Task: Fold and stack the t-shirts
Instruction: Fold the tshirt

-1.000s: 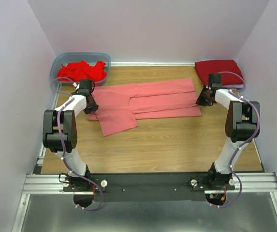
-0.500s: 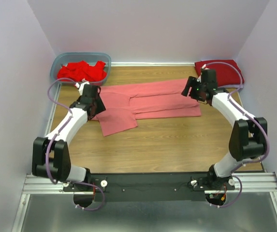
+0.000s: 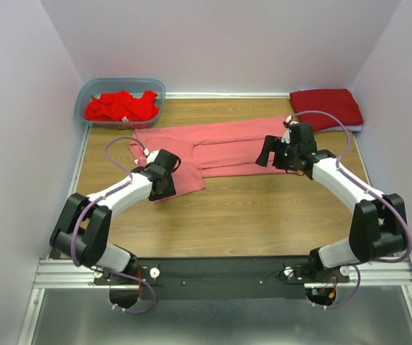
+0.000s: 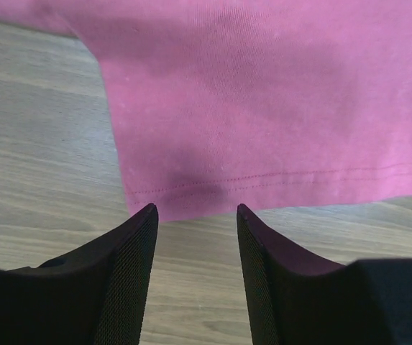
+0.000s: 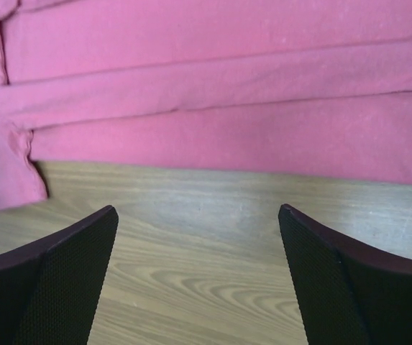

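A salmon-pink t-shirt (image 3: 220, 147) lies flat across the wooden table, folded lengthwise, with one sleeve (image 3: 188, 180) spread toward the near side. My left gripper (image 3: 166, 180) hovers at that sleeve. In the left wrist view it (image 4: 197, 208) is open over bare wood, and the sleeve's stitched hem (image 4: 263, 180) lies just past its tips. My right gripper (image 3: 269, 154) is over the shirt's right half. It (image 5: 198, 208) stands wide open in the right wrist view, with the shirt's near edge (image 5: 227, 144) ahead. A folded dark red t-shirt (image 3: 326, 108) sits at the back right.
A translucent blue-grey tub (image 3: 119, 82) at the back left holds crumpled bright red t-shirts (image 3: 121, 106). Pale grey walls close in the table on the left, back and right. Bare wood (image 3: 249, 208) runs between the pink shirt and the arm bases.
Both grippers have left the shirt's ends and opened wider. The left one came toward the near side, to the sleeve. The right one swung left and nearer over the shirt.
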`<action>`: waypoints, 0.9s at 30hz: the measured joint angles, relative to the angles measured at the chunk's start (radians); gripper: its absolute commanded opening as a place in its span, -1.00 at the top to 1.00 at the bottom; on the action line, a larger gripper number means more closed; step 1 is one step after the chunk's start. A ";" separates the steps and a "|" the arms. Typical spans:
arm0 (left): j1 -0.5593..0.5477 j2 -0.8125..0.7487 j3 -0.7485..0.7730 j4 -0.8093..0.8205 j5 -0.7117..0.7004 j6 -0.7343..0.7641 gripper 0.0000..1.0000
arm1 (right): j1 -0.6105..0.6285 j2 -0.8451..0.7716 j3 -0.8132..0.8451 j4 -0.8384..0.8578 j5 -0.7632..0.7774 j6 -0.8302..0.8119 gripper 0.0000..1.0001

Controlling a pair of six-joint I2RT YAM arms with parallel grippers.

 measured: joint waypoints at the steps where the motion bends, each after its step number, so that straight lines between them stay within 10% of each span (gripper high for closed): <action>1: -0.008 0.020 0.002 0.000 -0.005 -0.002 -0.07 | 0.000 -0.010 -0.012 -0.002 -0.006 -0.001 -1.00; 9: -0.039 0.118 0.041 0.008 -0.039 -0.008 0.03 | 0.000 -0.084 -0.077 -0.002 -0.023 -0.004 -1.00; 21: -0.043 0.133 0.037 0.053 -0.048 -0.016 0.97 | 0.000 -0.091 -0.099 -0.002 -0.027 -0.023 -1.00; 27: -0.043 0.134 0.058 0.028 -0.059 0.006 1.00 | 0.000 -0.091 -0.099 -0.003 -0.027 -0.027 -1.00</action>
